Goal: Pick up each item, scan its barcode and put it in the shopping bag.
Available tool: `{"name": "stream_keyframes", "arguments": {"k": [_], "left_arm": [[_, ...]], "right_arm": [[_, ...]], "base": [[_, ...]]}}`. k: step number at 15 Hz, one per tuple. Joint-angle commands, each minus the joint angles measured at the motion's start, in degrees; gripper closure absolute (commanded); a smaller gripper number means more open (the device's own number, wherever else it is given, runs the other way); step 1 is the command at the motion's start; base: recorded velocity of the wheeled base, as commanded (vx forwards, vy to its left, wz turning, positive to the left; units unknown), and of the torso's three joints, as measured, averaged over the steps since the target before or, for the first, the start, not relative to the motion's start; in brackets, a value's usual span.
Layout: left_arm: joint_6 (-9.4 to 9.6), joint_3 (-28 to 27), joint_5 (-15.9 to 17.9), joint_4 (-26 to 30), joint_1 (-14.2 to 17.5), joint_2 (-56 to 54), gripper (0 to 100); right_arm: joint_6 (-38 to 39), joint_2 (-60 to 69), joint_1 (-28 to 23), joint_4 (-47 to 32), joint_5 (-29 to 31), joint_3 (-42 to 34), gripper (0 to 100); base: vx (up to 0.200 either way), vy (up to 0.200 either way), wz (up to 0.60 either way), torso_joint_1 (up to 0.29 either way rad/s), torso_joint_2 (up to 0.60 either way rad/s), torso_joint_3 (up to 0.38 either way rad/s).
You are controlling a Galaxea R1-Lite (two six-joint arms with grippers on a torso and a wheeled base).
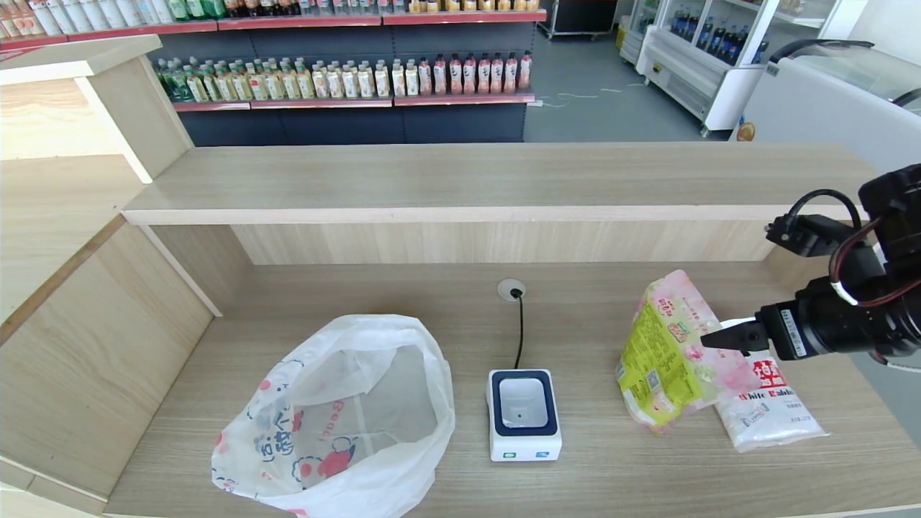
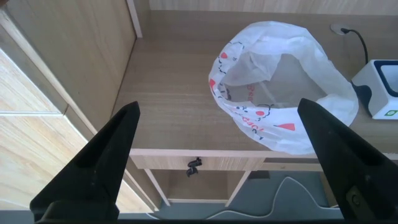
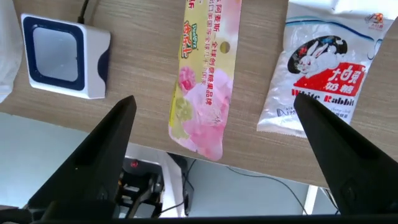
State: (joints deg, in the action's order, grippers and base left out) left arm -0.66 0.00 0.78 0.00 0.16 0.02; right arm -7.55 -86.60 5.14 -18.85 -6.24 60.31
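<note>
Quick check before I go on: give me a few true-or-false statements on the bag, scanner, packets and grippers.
1. The scanner stands between the bag and the pink packet. True.
2. The right gripper is shut on the pink packet. False: it is open.
3. The white packet lies in the bag. False: it lies on the counter, beside the pink packet.
4. The left gripper is open. True.

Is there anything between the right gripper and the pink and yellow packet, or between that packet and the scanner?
Nothing visible does. The open right gripper is well above the pink and yellow packet, with no object between them. Only bare counter lies between the packet and the scanner.
</note>
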Motion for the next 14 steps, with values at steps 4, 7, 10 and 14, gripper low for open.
{"name": "stream_keyframes", "arguments": {"k": [4,7,10,14], "left_arm": [[-0.04,0.00,0.01,0.00,0.02,-0.02,0],[-0.04,0.00,0.01,0.00,0.02,-0.02,0],[-0.04,0.00,0.01,0.00,0.02,-0.02,0],[-0.04,0.00,0.01,0.00,0.02,-0.02,0]], "right_arm": [[-0.10,-6.83,-0.05,1.62,-0.09,-0.01,0],[-0.19,-10.96,0.22,5.49,-0.35,-0.01,0],[-0.19,-14.12,0.30,6.45,-3.16,0.43,0],[-0.19,-18.69,0.22,11.55,-10.11,0.34,0]], "base": [[0.000,0.000,0.00,0.000,0.00,0.000],[0.000,0.000,0.00,0.000,0.00,0.000],[0.000,0.000,0.00,0.000,0.00,0.000],[0.000,0.000,0.00,0.000,0.00,0.000]]}}
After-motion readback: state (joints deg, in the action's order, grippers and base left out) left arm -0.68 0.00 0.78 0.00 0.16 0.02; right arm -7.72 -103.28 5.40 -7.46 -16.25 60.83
